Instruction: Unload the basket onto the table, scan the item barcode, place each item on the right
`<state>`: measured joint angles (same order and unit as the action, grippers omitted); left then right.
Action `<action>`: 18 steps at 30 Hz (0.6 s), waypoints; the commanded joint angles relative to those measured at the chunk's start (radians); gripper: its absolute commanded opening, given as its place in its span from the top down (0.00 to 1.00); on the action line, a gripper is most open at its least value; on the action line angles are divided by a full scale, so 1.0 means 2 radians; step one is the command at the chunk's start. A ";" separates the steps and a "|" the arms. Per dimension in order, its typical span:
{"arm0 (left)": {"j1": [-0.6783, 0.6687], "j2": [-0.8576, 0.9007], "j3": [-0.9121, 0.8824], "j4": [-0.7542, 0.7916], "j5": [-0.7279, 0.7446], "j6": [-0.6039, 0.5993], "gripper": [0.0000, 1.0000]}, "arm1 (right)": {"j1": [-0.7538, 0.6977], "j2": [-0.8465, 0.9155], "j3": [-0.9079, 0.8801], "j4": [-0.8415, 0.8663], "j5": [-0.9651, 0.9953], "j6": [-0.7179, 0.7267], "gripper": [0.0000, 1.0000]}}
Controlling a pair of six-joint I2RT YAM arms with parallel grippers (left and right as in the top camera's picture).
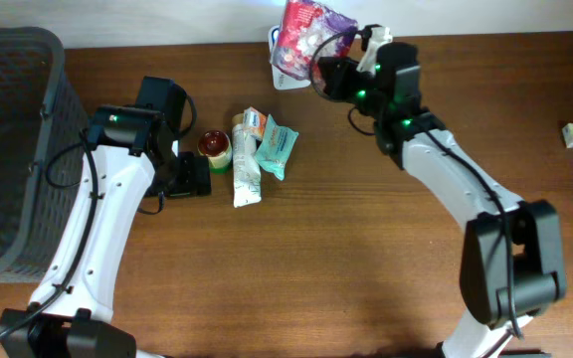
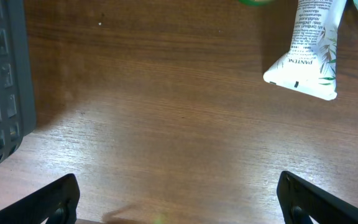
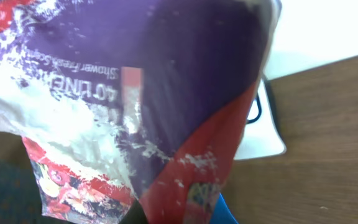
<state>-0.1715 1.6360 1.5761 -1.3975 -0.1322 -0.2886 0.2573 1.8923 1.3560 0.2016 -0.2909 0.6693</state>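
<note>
From my station I record a brown wood-grain table (image 1: 296, 268) filling nearly the whole overhead view, a pale, plain wall (image 1: 167, 20) along its far edge, a dark grey slotted basket (image 1: 8, 149) at its left end, and soft, even light casting faint shadows on the wood.

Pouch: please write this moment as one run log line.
right jaws: shut on pouch | left jaws: open, empty, above table | tube: lying on table

"PANTENE" on white tube (image 2: 303, 53), upside down in view; fine print illegible. On purple-red pouch (image 3: 135, 106): "Shower Fresh Sce…", "40", rest unreadable.
</note>
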 commanded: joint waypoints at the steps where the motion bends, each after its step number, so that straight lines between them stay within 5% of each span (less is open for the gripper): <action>1: 0.001 -0.007 -0.002 -0.001 -0.004 -0.005 0.01 | 0.010 0.051 0.023 0.047 0.039 0.081 0.96; 9: 0.001 -0.007 -0.002 -0.001 -0.004 -0.005 0.01 | 0.029 0.227 0.308 -0.095 0.038 0.090 0.96; 18: 0.001 -0.007 -0.002 -0.001 -0.004 -0.005 0.01 | 0.029 0.227 0.310 -0.168 0.041 0.093 0.96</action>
<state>-0.1715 1.6360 1.5761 -1.3975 -0.1322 -0.2886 0.3103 2.3405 1.9514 -0.1204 -0.2256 0.8562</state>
